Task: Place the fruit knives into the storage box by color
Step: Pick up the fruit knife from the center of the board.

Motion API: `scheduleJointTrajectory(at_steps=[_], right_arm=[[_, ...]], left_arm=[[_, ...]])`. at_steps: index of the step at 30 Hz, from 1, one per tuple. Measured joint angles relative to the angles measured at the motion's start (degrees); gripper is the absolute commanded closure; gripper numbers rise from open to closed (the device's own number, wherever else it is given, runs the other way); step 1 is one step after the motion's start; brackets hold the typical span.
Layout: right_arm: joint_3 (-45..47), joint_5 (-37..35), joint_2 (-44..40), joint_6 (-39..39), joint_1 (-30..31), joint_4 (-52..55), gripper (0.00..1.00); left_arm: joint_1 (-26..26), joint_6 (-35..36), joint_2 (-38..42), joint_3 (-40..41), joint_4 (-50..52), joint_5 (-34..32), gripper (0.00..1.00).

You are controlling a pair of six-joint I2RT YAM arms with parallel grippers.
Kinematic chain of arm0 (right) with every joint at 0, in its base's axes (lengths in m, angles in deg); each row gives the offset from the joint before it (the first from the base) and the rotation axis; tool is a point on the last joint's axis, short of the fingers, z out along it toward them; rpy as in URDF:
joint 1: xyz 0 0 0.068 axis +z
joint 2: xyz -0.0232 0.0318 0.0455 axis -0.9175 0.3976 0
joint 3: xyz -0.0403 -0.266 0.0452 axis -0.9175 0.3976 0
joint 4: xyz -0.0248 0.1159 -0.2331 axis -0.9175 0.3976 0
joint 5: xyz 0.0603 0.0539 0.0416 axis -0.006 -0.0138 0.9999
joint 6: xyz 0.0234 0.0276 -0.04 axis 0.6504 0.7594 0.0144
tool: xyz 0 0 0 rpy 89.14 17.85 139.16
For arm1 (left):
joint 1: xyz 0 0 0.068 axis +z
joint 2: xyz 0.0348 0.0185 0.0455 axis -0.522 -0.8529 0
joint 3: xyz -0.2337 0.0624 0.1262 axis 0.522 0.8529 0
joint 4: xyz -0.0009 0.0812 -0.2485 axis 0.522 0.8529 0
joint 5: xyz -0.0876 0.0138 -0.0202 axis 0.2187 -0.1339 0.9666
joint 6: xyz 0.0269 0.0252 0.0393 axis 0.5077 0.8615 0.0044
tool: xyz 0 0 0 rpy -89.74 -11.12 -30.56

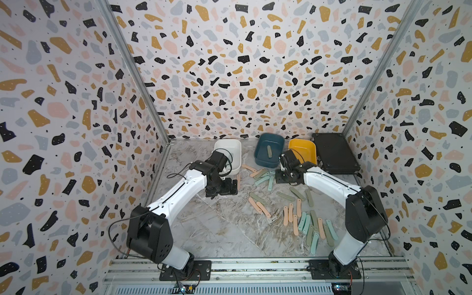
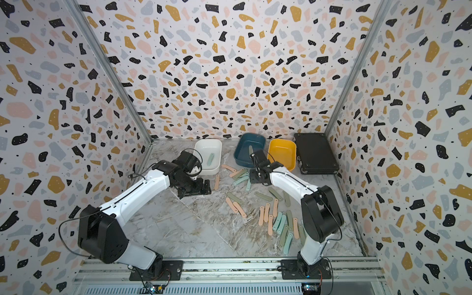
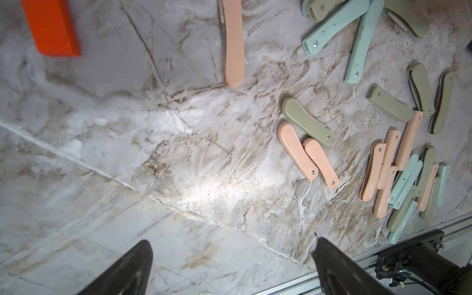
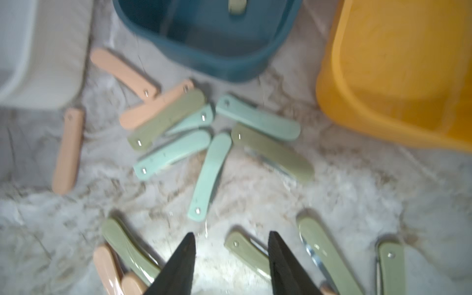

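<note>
Black case [image 1: 334, 153] lies just beside the yellow tub [image 1: 302, 150].

I'm looking into a lab test booth: terrazzo-print panels [image 1: 229, 63] wall a marble-print table [image 1: 217, 229], aluminium mounting rail [image 1: 255, 265] along its front.

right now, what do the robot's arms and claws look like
Both are alike: the left arm and right arm have glossy white tapered links between boxy black joints, with thin black cables looping off them. The left claw and right claw are dark and taper to points.
</note>
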Motion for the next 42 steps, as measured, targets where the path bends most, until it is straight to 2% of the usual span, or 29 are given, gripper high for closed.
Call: scheduleJointTrajectory(at_steps=[5,11,13,21,27,39,42], right_arm=[[11.5,2.1,-6.4,2.8,1.7,1.9,0.53],[16.3,3.8,-10.9,6.0,5.5,4.2,0.59],[17.1,4.3,-12.5,7.3,7.1,4.9,0.63],[18.0,3.9,-12.7,11.5,12.7,6.9,0.64],[19.4,1.4,-12.1,12.3,12.8,7.9,0.64],[20.7,1.4,-9.9,13.8,12.7,6.1,0.65],[20.7,1.4,-9.9,14.0,12.8,6.0,0.7]], left_arm=[[-0.2,-2.0,1.2,7.2,-2.1,1.2,0.01],[-1.1,-3.5,1.3,11.2,-4.5,1.8,0.01],[-1.3,-3.6,1.4,11.5,-5.2,1.8,0.01],[-1.6,-3.6,1.4,11.8,-6.2,1.3,0.01],[-1.7,-3.6,1.3,14.1,-7.5,1.1,0.01],[-1.7,-3.3,1.0,14.6,-9.2,1.1,0.01],[-1.7,-3.3,1.0,14.6,-9.5,1.1,0.01]])
